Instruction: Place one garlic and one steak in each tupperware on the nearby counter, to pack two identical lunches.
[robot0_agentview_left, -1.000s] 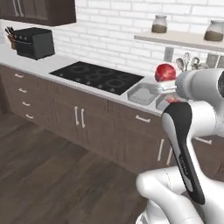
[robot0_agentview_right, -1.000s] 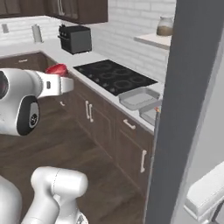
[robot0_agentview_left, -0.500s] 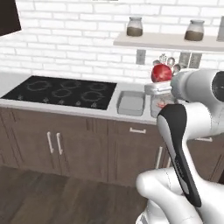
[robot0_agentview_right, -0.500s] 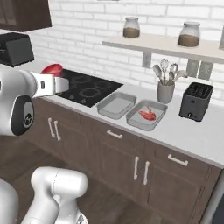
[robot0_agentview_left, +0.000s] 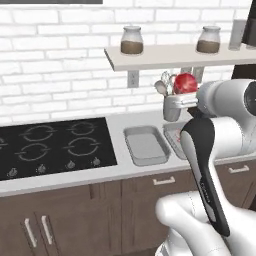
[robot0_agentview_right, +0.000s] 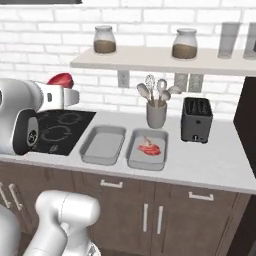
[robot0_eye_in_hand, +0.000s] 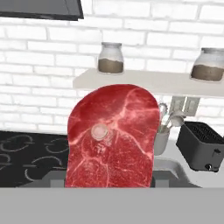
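Observation:
My gripper (robot0_agentview_left: 184, 91) is shut on a red steak (robot0_agentview_left: 185, 82), held high above the counter (robot0_agentview_left: 75, 176). That steak (robot0_eye_in_hand: 111, 135) stands upright close before the hand camera, and in the right base view this steak (robot0_agentview_right: 61, 79) sticks up from the gripper (robot0_agentview_right: 64, 85) over the hob. Two grey tupperware trays sit side by side on the counter (robot0_agentview_right: 200, 161). The left tupperware (robot0_agentview_right: 103, 145) is empty. The right tupperware (robot0_agentview_right: 134, 159) holds a second steak (robot0_agentview_right: 150, 148). In the left base view my arm covers part of the right tray. The garlic is out of view.
A black hob (robot0_agentview_right: 60, 125) lies left of the trays. A grey utensil pot (robot0_agentview_right: 156, 113) and a black toaster (robot0_agentview_right: 196, 120) stand behind and right of them. A wall shelf (robot0_agentview_right: 150, 59) with jars hangs above. Brown cabinets run below the counter.
The whole picture has shifted as the base moved along the counter; the trays now lie in front. The steak stays in my gripper as before.

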